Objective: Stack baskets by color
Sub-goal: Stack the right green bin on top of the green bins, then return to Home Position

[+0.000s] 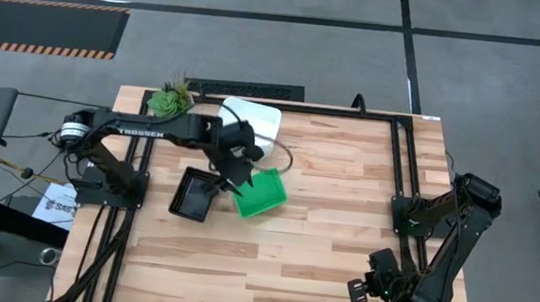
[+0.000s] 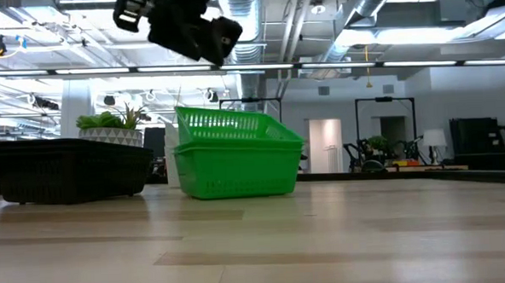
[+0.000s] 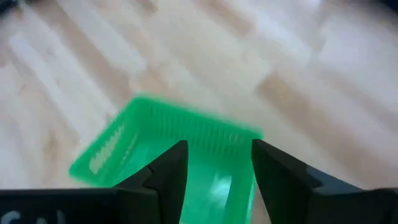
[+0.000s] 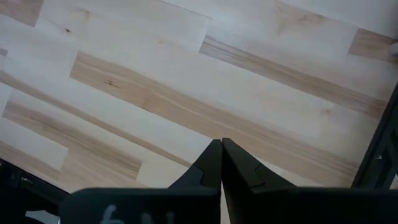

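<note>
A green basket [image 2: 235, 128] sits tilted inside a second green basket [image 2: 235, 176], which stands on the table; from above they show as one green stack [image 1: 264, 193]. My left gripper [image 3: 217, 149] hangs open above that stack [image 3: 168, 143], clear of it, and shows high up in the low view [image 2: 192, 29]. Left of the stack a black basket [image 1: 195, 193] stands on the table. A white basket [image 1: 253, 124] stands farther back. My right gripper [image 4: 221, 142] is shut over bare wood near the table's front right [image 1: 364, 290].
A potted green plant [image 1: 168, 100] stands at the far left corner. A black metal frame [image 1: 396, 144] runs along the table's far and right sides. Bare wooden table [image 1: 321, 237] stretches from the baskets toward the right arm.
</note>
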`<state>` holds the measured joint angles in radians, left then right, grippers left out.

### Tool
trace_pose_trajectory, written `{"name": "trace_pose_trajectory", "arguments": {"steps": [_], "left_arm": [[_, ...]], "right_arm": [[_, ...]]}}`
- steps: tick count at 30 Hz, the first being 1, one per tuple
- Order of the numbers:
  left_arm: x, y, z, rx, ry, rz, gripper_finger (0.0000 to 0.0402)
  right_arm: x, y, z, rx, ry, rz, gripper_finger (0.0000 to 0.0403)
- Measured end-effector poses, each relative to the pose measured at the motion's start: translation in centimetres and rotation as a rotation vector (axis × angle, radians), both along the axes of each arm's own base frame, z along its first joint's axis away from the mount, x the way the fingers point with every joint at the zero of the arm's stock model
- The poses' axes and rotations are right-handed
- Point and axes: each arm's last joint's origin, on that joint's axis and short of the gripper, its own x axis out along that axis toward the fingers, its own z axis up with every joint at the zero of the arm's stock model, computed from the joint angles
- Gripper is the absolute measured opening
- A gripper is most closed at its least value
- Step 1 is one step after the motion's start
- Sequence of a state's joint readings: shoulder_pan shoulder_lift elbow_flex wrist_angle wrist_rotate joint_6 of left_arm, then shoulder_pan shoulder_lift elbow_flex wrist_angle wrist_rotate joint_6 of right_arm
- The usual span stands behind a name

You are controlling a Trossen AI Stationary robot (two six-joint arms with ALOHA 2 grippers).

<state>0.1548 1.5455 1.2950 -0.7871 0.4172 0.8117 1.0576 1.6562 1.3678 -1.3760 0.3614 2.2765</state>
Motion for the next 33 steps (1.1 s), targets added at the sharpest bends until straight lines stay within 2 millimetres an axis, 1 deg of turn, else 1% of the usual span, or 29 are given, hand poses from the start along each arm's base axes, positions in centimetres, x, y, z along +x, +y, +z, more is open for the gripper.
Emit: {"name": "trace_pose_trajectory", "arguments": {"steps": [2,6,8,11,15,19,21,25,27,28,30,33], "left_arm": [[0.0,1.2,-0.5,-0.093,-0.037,0.002,0.0157],[-0.1,3.6,-2.0,-0.109,-0.118,0.059,0.0131],[-0.3,4.3,-3.0,-0.148,-0.147,0.066,0.0119],[-0.7,4.8,-4.6,-0.186,-0.177,0.07,0.0103],[-1.3,4.9,-6.9,-0.198,-0.181,0.104,0.0088],[-1.8,4.9,-8.4,-0.18,-0.168,0.161,0.0076],[-2.0,4.9,-9.0,-0.198,-0.149,0.196,0.0072],[-2.0,5.0,-9.0,-0.228,-0.145,0.228,0.0068],[-2.0,5.0,-8.7,-0.242,-0.143,0.253,0.0066],[-1.9,5.0,-8.2,-0.254,-0.151,0.267,0.0066],[-1.7,4.9,-6.5,-0.293,-0.192,0.274,0.0066],[-1.8,4.2,-3.2,-0.391,-0.251,0.254,0.0066]], "right_arm": [[0.0,0.0,0.0,0.0,0.0,0.0,0.0025],[0.0,0.0,0.0,-0.001,0.001,0.005,0.0023],[0.0,0.0,0.0,0.0,0.001,0.005,0.0023],[0.0,0.0,0.0,0.0,0.001,0.007,0.0025],[0.0,0.0,0.0,-0.004,0.003,0.007,0.0027],[0.0,0.0,0.0,-0.006,0.004,0.007,0.0026],[0.0,0.0,0.0,-0.006,0.004,0.007,0.0024],[0.0,0.0,0.0,-0.006,0.004,0.007,0.0023],[0.0,0.0,0.0,-0.007,0.003,0.008,0.0024],[0.0,0.0,0.0,-0.008,0.001,0.008,0.0024],[0.0,-0.1,0.0,-0.02,-0.005,0.008,0.0026],[0.6,-0.5,0.1,-0.065,-0.039,0.041,0.0027]]}}
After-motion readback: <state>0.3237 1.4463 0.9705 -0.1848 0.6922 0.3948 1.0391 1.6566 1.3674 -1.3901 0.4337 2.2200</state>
